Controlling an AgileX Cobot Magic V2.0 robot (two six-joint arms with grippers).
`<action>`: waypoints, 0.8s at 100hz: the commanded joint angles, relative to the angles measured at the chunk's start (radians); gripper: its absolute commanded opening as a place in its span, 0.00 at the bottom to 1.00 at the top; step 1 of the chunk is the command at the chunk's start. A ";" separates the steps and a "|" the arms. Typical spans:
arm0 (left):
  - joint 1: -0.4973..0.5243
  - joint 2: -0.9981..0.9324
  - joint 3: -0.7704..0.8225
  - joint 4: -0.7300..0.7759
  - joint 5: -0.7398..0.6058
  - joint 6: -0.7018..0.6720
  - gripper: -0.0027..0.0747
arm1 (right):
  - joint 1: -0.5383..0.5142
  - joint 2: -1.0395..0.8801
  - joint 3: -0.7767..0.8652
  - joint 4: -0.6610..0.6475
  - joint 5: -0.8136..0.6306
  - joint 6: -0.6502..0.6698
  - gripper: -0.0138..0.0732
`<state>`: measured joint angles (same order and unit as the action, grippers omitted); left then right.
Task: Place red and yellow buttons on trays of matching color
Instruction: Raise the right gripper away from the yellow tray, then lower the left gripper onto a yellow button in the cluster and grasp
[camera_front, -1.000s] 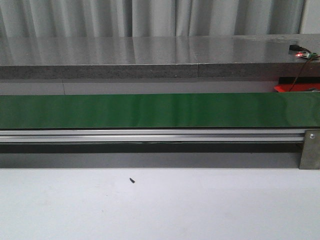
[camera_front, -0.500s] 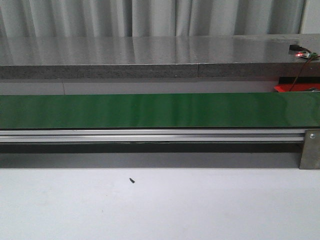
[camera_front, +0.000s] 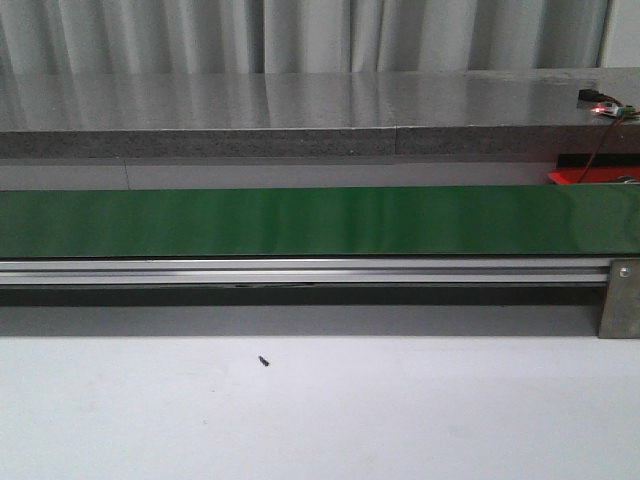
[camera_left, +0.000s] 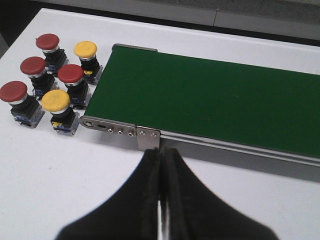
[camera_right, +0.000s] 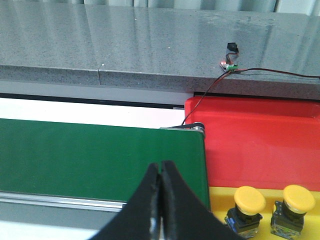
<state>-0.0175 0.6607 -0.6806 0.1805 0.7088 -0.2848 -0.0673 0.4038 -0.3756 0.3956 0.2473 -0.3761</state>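
Note:
In the left wrist view, several red buttons (camera_left: 70, 74) and two yellow buttons (camera_left: 56, 101) (camera_left: 85, 49) stand in a cluster on the white table beside the end of the green conveyor belt (camera_left: 210, 100). My left gripper (camera_left: 161, 151) is shut and empty, hovering short of the belt's metal frame. In the right wrist view, the red tray (camera_right: 255, 135) lies past the belt's other end, and the yellow tray (camera_right: 220, 197) beside it holds two yellow buttons (camera_right: 249, 198) (camera_right: 298, 197). My right gripper (camera_right: 160, 165) is shut and empty above the belt (camera_right: 100, 150).
The front view shows the green belt (camera_front: 320, 222) on its aluminium rail (camera_front: 300, 270), a grey stone ledge (camera_front: 300, 110) behind, and white table in front. A small circuit board (camera_right: 230, 66) with a red light and wire sits on the ledge.

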 joint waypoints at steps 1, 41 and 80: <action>0.017 0.053 -0.060 0.014 -0.081 -0.019 0.01 | 0.000 0.003 -0.024 0.004 -0.071 -0.008 0.08; 0.323 0.281 -0.164 -0.036 -0.149 -0.009 0.01 | 0.000 0.003 -0.024 0.004 -0.072 -0.008 0.08; 0.474 0.611 -0.335 -0.162 -0.095 0.087 0.04 | 0.000 0.003 -0.024 0.004 -0.072 -0.008 0.08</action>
<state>0.4460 1.2265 -0.9488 0.0305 0.6368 -0.2139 -0.0673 0.4038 -0.3756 0.3956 0.2473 -0.3761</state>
